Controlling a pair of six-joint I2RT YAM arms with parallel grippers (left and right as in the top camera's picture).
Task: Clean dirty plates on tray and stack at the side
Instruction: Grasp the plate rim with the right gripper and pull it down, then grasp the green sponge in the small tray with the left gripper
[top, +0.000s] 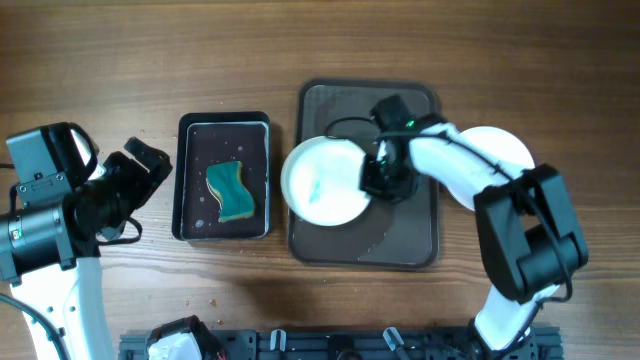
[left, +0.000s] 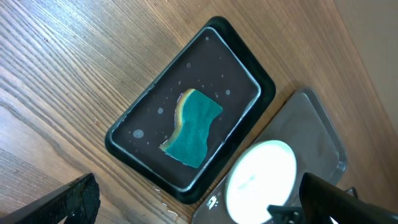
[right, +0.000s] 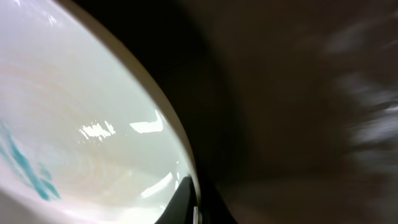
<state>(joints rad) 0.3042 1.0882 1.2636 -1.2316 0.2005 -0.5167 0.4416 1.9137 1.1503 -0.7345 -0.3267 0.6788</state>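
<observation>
A white plate (top: 320, 182) with a teal smear sits over the left part of the grey tray (top: 410, 245), its left rim overhanging the tray. My right gripper (top: 378, 178) is shut on the plate's right rim. In the right wrist view a dark finger (right: 193, 199) lies over the rim of the plate (right: 81, 124), with teal marks at the left. My left gripper (top: 148, 165) is open and empty, left of the black tray (top: 187, 180) that holds a teal sponge (top: 230, 192). The left wrist view shows the sponge (left: 193, 127) and the plate (left: 261, 180).
A second white plate (top: 505, 148) lies on the table right of the grey tray, partly under my right arm. The black tray (left: 130, 134) has water drops in it. A dark rack runs along the table's front edge (top: 330, 345).
</observation>
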